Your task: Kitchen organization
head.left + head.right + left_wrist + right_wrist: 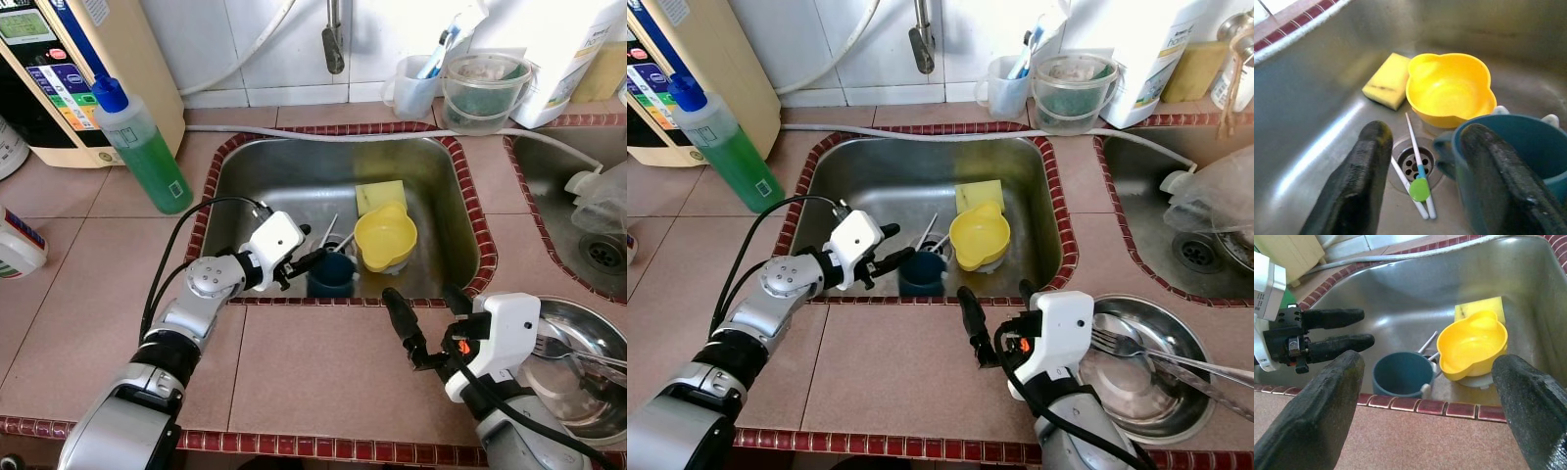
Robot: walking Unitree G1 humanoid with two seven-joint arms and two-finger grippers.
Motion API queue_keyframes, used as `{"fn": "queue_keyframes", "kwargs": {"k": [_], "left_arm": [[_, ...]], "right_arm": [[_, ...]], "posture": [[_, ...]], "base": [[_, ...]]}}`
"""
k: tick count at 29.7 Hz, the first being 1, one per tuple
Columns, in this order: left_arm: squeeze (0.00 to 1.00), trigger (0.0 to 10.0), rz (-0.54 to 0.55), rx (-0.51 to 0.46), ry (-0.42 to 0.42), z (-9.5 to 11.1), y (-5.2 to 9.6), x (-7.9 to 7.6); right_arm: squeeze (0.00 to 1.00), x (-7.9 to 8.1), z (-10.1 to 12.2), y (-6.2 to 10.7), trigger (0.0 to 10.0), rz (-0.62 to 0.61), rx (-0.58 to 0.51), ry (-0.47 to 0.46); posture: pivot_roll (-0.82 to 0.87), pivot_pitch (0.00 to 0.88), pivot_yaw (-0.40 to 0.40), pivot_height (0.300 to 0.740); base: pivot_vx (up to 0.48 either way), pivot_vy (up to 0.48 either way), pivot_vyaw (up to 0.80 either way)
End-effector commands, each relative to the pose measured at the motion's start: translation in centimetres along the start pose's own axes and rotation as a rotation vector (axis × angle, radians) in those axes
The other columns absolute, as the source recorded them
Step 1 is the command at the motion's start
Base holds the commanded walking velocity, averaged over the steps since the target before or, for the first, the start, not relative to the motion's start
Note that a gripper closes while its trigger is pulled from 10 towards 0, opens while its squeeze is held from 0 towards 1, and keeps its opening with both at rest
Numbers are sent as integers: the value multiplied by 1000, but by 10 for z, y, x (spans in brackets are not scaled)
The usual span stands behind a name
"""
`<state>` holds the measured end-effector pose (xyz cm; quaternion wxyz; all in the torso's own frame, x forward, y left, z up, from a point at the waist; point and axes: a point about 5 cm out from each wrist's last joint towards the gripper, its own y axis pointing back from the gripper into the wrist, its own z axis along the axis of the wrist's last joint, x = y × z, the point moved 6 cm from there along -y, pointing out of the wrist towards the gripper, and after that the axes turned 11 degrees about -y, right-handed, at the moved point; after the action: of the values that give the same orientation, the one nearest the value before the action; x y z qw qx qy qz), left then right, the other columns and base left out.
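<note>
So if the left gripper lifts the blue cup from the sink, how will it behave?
The blue cup looks like rigid plastic, probably light. Standing in the sink, it may be wet and slippery. Held by one wall, it could tilt.

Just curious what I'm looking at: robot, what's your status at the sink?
Left gripper open, beside dark blue plastic cup in steel sink. Right gripper open over tiled counter. Yellow plastic bowl crowds the cup.

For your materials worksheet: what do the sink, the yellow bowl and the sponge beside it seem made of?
Sink: brushed stainless steel, judging by its dull grey reflections. Yellow bowl: likely plastic, smooth, evenly coloured, moulded lip. Sponge: probably foam, matte, soft-edged block.
</note>
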<state>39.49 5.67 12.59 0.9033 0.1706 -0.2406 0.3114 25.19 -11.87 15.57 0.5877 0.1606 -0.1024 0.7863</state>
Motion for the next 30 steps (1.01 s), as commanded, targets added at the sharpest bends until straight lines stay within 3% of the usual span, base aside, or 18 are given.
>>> {"fn": "queue_keyframes", "kwargs": {"k": [1, 11, 15, 24, 26, 27, 30], "left_arm": [[1000, 10000, -4, 13, 10, -4, 2, 2], [1000, 10000, 98, -5, 42, 3, 5, 24], [1000, 10000, 178, -24, 97, 6, 9, 37], [1000, 10000, 369, -68, 193, 11, 30, 53], [945, 10000, 388, -80, 199, 14, 33, 54], [0, 10000, 400, -88, 199, 16, 35, 55], [0, 10000, 455, -114, 216, 20, 40, 57]], "right_arm": [[0, 2, -2, 0, 10000, 7, 7, -14], [0, -1, 7, -17, 10000, 11, -49, -2], [0, -1, 13, -29, 10000, 19, -89, -6], [0, -2, 26, -62, 10000, 53, -153, 13], [0, -1, 28, -66, 10000, 61, -158, 17], [0, -2, 28, -68, 10000, 62, -162, 27], [0, -3, 29, -73, 10000, 60, -168, 54]], "posture": [[-264, 209, 130, 740], [-225, 144, 131, 740], [-204, 115, 125, 740], [-116, 45, 68, 740], [-108, 40, 61, 740], [-97, 30, 51, 740], [-87, 21, 44, 740]], "base": [[0, 0, 0], [0, 0, 0], [0, 0, 0], [0, 0, 0], [0, 0, 0], [0, 0, 0], [0, 0, 0]]}}
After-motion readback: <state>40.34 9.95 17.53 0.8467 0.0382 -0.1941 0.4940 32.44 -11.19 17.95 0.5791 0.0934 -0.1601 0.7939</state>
